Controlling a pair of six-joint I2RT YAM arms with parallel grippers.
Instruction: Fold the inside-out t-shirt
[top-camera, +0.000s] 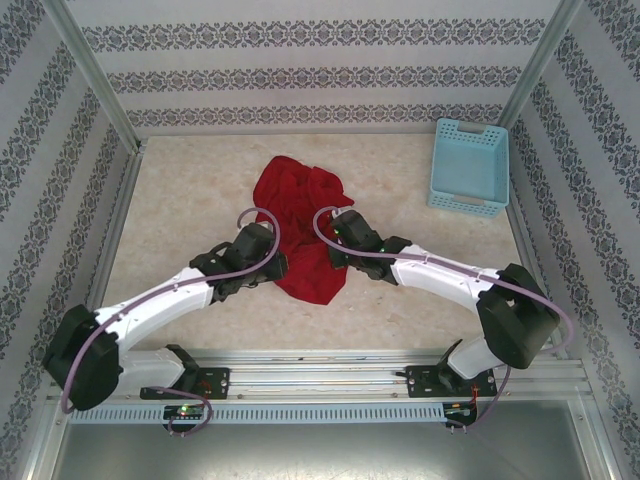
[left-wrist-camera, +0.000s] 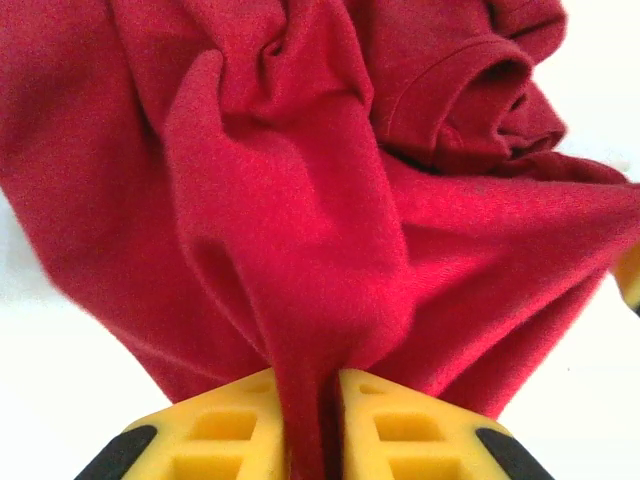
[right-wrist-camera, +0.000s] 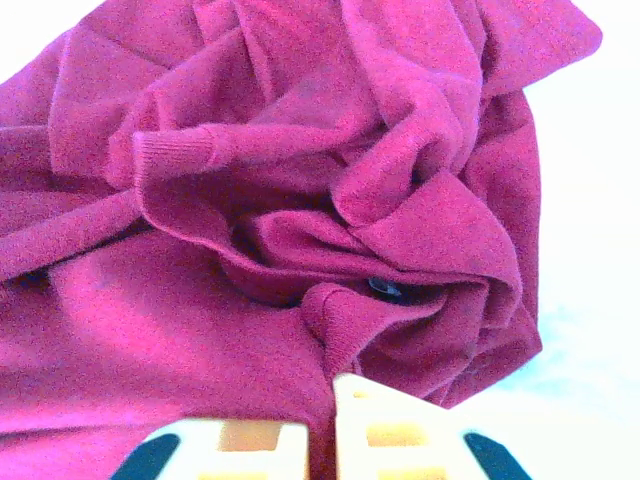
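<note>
red t-shirt (top-camera: 296, 200) bunched, both jaws gripping

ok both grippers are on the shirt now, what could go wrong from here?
1. The left gripper pinches a thick bunched fold of the red t-shirt, likely several layers; lifting may raise the whole wad instead of spreading it.
2. The right gripper seems to hold only a thin bite of cloth; it could slip out under tension.
3. Both grips sit close together on a crumpled heap; pulling apart may twist it further.
</note>
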